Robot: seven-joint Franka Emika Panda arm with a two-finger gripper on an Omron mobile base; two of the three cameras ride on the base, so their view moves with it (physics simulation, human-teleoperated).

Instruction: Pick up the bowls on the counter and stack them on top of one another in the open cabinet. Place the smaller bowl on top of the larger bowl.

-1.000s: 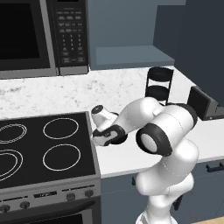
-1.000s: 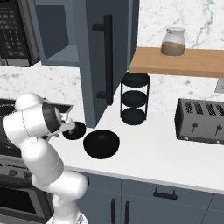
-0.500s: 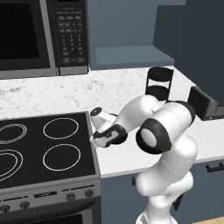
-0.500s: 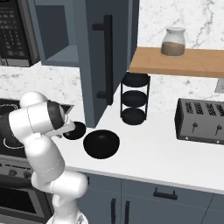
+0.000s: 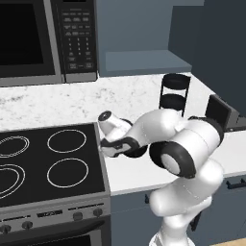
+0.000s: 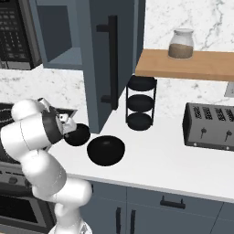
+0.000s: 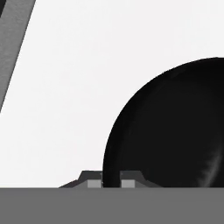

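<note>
The smaller bowl [image 6: 77, 135] sits on the white counter [image 6: 160, 160] beside the cooktop, and the larger bowl [image 6: 106, 150] lies just to its right. My gripper [image 6: 69, 130] is down at the smaller bowl's left rim. In the hand view the gripper [image 7: 111, 183] has its two tips close together, pinching the black rim of the smaller bowl [image 7: 175, 131]. From the left base view my gripper [image 5: 115, 147] covers most of the smaller bowl [image 5: 138, 152], and my arm hides the larger one. The open cabinet [image 5: 139, 62] hangs above, its shelf floor bare.
The cabinet door [image 6: 112, 59] stands open over the counter. A black wire stand [image 6: 140, 103] is behind the bowls, with a toaster [image 6: 210, 128] to the right. The black cooktop [image 5: 48, 158] lies to the left under the microwave [image 5: 43, 38]. A jar [image 6: 180, 43] rests on a wooden shelf.
My elbow has sunk slightly while the hand stays low at the smaller bowl's rim. The smaller bowl has moved slightly; the larger one has not.
</note>
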